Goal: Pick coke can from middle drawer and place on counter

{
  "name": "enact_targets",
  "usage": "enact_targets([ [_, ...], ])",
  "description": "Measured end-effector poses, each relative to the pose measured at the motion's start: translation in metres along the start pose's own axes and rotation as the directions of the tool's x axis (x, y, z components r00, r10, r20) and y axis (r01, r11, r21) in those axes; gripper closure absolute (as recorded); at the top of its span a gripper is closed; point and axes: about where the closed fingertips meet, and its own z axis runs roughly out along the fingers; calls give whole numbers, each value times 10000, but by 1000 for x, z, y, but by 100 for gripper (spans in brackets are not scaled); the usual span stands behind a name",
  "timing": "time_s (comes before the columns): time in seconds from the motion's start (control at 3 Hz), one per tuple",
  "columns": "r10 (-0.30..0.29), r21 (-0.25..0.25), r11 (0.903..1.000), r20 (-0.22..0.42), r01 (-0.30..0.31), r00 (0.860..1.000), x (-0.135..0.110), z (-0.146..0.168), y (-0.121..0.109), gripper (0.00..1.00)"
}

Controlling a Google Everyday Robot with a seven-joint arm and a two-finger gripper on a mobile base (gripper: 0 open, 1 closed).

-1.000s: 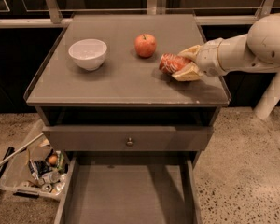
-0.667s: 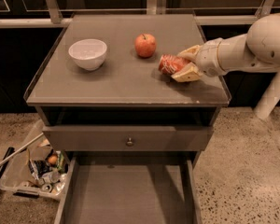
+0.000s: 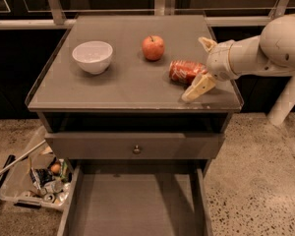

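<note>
The placing step is judged all but done. On the large glossy grey rectangular counter, right of centre, the small red, slightly dented coke can lies on its side. Just at its right end the cream two-finger gripper is held with its fingers spread wide, one behind the can and one in front, nothing clasped. The gripper would best be drawn straight off to the right, level and clear of the can's end. A cylinder lying on so slick a top is easily set rolling by a brush, and the thin raised rim should be counted on only as a last stop.

At far left a clear plastic bin of clutter sits on the speckled floor. A smooth round white bowl stands on the counter's left side. The wide shallow grey middle drawer is pulled open below, its floor flat and matte. A round red-orange apple with a stem stands apart from the can, whose thin metal wall looks creased.
</note>
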Motion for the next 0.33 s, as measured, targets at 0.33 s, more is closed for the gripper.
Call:
enact_targets([
  [0.33, 0, 0, 10000, 0, 0, 10000, 0, 0, 0, 0],
])
